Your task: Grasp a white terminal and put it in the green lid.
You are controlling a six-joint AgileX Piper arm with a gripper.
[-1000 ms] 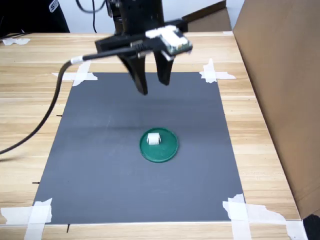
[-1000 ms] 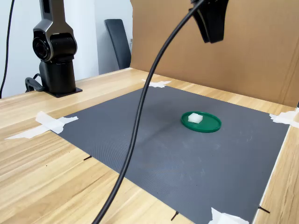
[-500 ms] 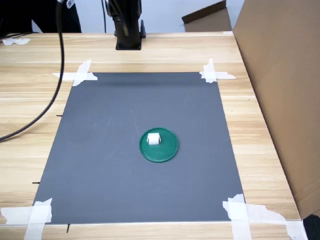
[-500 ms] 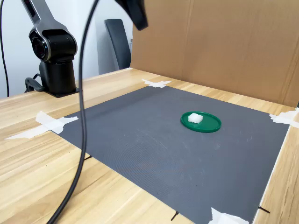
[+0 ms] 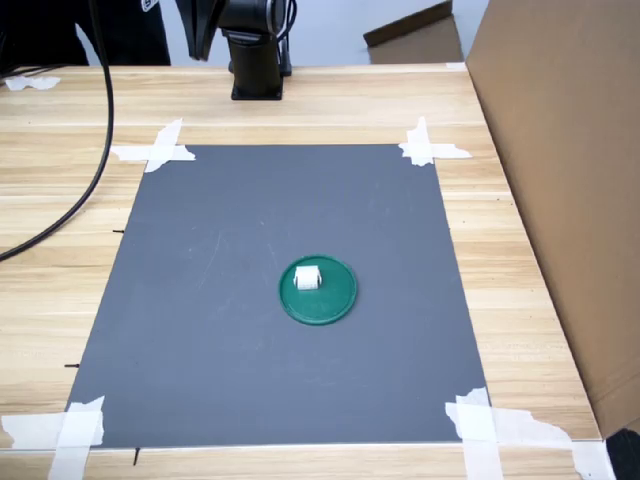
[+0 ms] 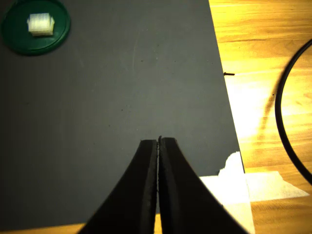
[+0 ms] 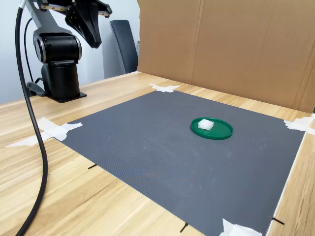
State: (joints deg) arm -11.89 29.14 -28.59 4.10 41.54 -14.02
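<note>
Cardboard wall (image 7: 236,49), wooden table (image 5: 540,300), office chair (image 7: 125,46)

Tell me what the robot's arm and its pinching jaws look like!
The arm is black, with a thick round joint standing on a flat base. The gripper has two long, black, curved jaws that taper toward their ends. A black cable hangs from it in a big loop over the wooden table.

Site: robot lab bench | Evidence: wooden table (image 5: 300,105); taped grey mat (image 5: 250,230); cardboard screen (image 7: 236,44); arm base (image 7: 59,73); office chair (image 7: 124,44)
</note>
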